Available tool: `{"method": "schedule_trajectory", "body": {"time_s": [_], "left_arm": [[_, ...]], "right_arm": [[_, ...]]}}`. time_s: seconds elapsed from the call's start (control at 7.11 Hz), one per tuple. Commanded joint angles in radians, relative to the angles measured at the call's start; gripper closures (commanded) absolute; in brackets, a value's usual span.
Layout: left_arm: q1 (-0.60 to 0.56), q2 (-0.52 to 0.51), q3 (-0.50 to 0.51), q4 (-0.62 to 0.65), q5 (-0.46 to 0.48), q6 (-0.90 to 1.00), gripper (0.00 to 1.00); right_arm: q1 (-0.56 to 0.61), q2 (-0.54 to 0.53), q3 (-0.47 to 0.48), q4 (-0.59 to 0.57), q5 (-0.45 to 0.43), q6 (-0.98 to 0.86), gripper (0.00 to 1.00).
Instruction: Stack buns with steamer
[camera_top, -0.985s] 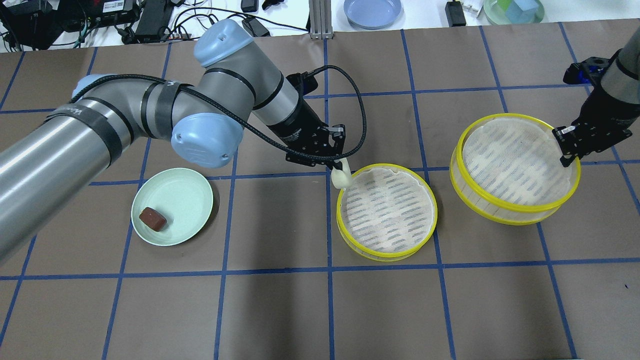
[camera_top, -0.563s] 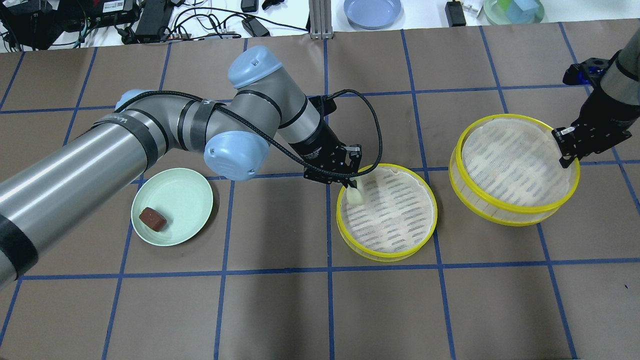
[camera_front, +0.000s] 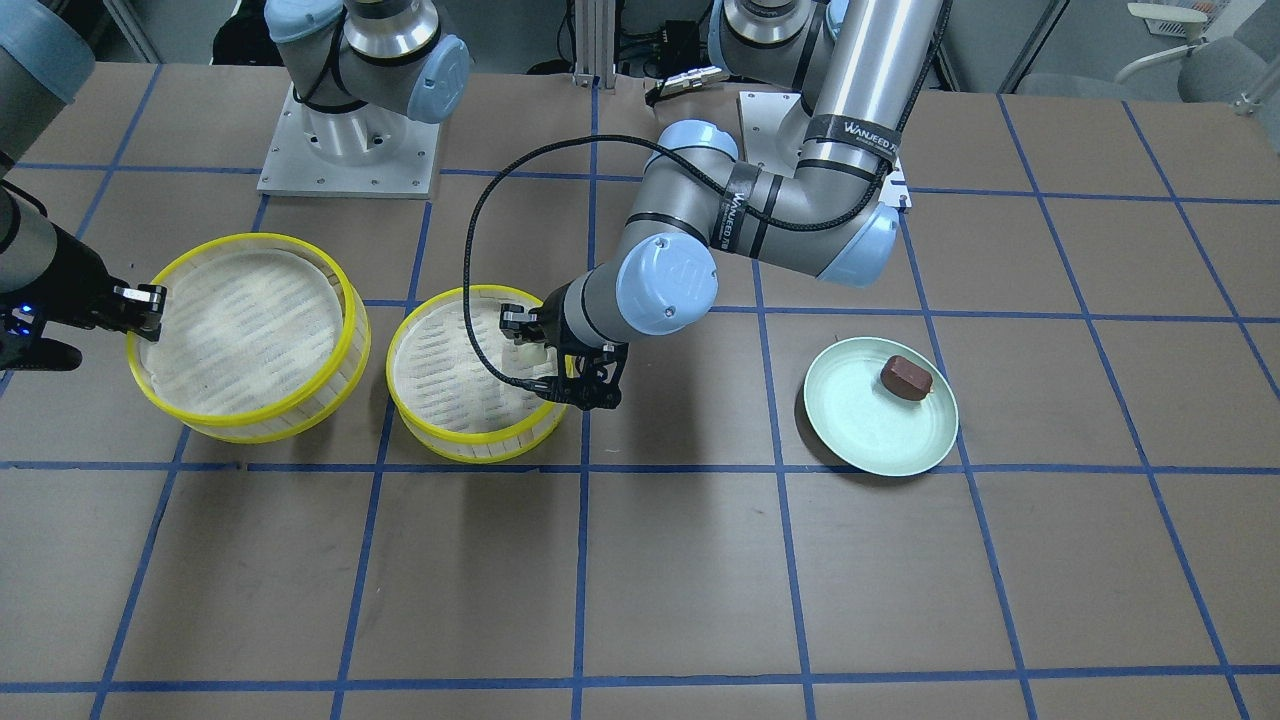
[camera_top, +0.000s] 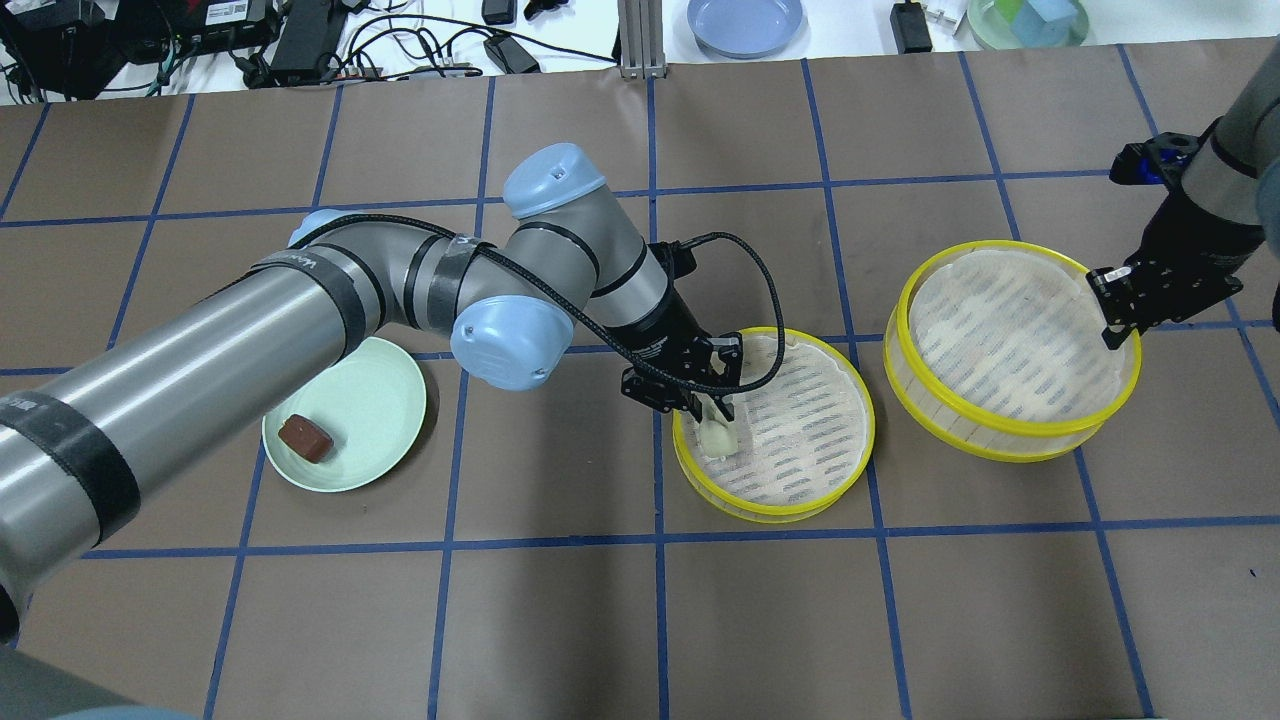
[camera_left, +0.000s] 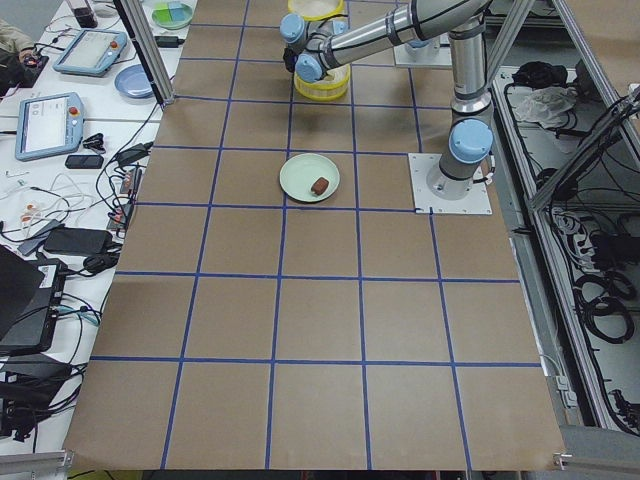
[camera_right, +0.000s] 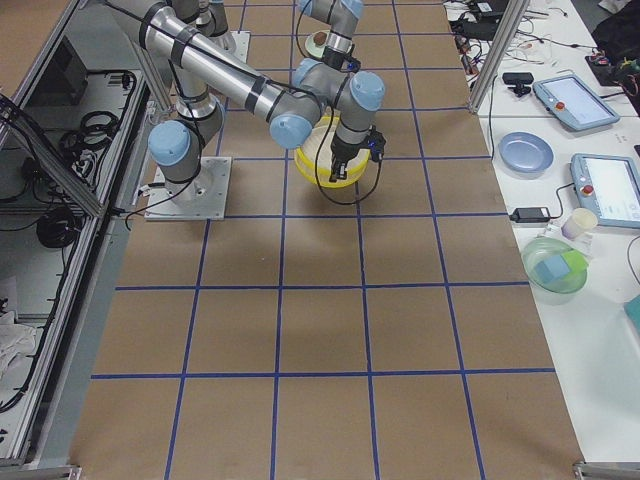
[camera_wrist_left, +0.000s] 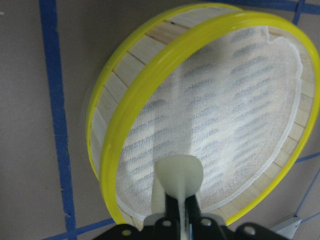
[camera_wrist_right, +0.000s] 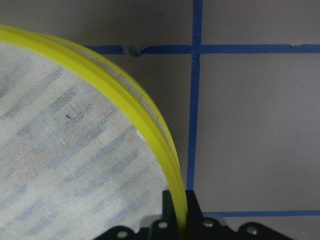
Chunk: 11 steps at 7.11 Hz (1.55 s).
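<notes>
My left gripper (camera_top: 712, 415) is opening to let go of the cream-white bun (camera_top: 718, 436) low inside the middle steamer tray (camera_top: 800, 430), just within its near-left rim. I cannot tell whether the bun touches the floor. The left wrist view shows the bun (camera_wrist_left: 179, 175) between the fingers over the tray (camera_wrist_left: 225, 100). My right gripper (camera_top: 1118, 325) is shut on the rim of the second steamer tray (camera_top: 1000, 340), which also shows in the right wrist view (camera_wrist_right: 65, 160). The reddish-brown bun (camera_top: 305, 438) lies on the mint-green plate (camera_top: 370, 400) at the left.
A blue plate (camera_top: 745, 22), a green bowl (camera_top: 1028, 20) and cables lie beyond the table's far edge. The left arm reaches over the space between the green plate and the middle tray. The table is brown with blue grid lines.
My left gripper has carried the cream bun from the middle tray's far-left rim over it and down into the tray. The right gripper and its tray have shifted slightly left.
</notes>
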<state>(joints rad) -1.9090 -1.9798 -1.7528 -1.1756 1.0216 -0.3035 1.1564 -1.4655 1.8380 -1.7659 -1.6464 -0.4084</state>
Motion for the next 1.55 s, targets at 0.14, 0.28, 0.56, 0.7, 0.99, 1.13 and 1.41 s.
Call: {"method": "schedule_trajectory", "body": {"time_s": [0.14,0.28,0.56,0.7,0.99,1.13,1.41], "left_arm": [[-0.001,0.006,0.042,-0.001,0.105,0.0,0.0],[-0.001,0.004,0.044,-0.001,0.098,-0.005,0.0],[-0.01,-0.004,0.041,0.004,0.092,-0.075,0.0],[-0.019,-0.004,0.042,0.005,0.086,-0.098,0.0],[0.049,0.044,0.082,-0.018,0.173,-0.083,0.01],[0.094,0.071,0.099,-0.025,0.265,-0.08,0.02],[0.198,0.125,0.116,-0.114,0.499,0.106,0.01]], "right_arm": [[0.043,0.002,0.003,0.0,0.002,0.059,1.0],[0.045,0.001,0.003,0.002,0.002,0.072,1.0],[0.046,0.001,0.006,0.002,0.002,0.076,1.0],[0.046,0.001,0.009,0.002,0.002,0.076,1.0],[0.046,0.001,0.01,0.002,0.006,0.082,1.0],[0.068,-0.001,0.009,0.0,0.023,0.138,1.0],[0.17,-0.001,0.009,0.0,0.025,0.254,1.0]]}}
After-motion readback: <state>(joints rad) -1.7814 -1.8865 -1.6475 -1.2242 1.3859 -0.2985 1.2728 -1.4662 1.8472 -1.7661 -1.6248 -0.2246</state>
